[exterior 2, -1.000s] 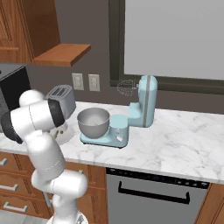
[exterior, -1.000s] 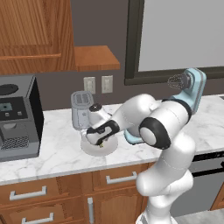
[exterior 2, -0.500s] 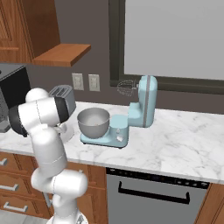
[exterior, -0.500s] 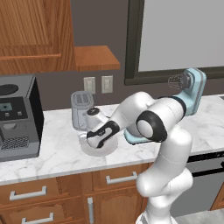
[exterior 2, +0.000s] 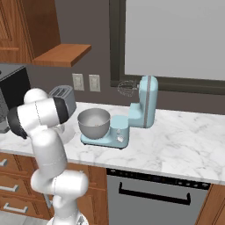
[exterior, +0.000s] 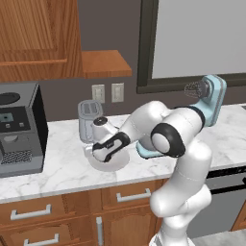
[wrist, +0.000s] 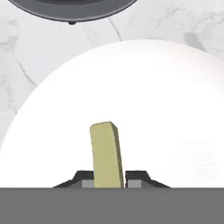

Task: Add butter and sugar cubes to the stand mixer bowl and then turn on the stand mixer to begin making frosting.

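In the hand view a yellow-green stick of butter (wrist: 106,153) lies on a white plate (wrist: 170,105), and my gripper (wrist: 109,182) is shut on its near end. From the left base view the gripper (exterior: 99,154) reaches down onto the plate (exterior: 117,166) in front of the toaster. The steel stand mixer bowl (exterior 2: 93,123) sits empty on the base of the light-blue stand mixer (exterior 2: 143,107), whose head is tilted up, to the right of the plate. The sugar cubes are out of view.
A grey toaster (exterior: 90,117) stands just behind the plate, and a black coffee machine (exterior: 19,129) is at the left of the counter. Wall outlets (exterior: 108,92) and a wooden shelf (exterior: 103,63) are above. Marble counter (exterior 2: 184,140) stretches right of the mixer.
The jaws have closed from wide open onto the butter stick. The hand stays low over the plate; the arm has hardly shifted.
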Available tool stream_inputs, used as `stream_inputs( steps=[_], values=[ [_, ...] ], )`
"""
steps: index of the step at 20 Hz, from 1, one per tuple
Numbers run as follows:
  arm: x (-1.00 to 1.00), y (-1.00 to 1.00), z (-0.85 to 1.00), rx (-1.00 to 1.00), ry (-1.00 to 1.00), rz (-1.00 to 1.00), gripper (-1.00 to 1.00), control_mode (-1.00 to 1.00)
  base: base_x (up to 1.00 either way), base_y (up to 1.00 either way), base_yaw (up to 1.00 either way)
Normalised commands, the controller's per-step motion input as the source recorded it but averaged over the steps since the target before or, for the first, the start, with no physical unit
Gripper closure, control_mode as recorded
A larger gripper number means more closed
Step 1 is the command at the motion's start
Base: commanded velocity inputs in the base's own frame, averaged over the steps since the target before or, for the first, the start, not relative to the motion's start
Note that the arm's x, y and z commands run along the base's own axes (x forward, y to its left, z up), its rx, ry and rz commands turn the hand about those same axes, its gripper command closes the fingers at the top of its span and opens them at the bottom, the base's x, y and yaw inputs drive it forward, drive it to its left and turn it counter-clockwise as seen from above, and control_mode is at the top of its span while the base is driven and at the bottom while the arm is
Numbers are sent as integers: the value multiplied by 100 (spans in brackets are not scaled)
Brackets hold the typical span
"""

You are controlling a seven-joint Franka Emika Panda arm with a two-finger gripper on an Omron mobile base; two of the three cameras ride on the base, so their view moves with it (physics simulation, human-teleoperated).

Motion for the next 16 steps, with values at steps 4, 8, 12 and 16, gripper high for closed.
stream_inputs(
  steps=[4,8,12,16],
  values=[
    [-37,-21,83,13,-8,0,100,-100,0,0,0],
    [-35,-28,100,13,-9,0,100,-100,0,0,0],
    [-24,-28,100,7,-4,0,100,-100,0,0,0],
    [-10,-28,88,0,0,0,100,-100,0,0,0]
  ],
)
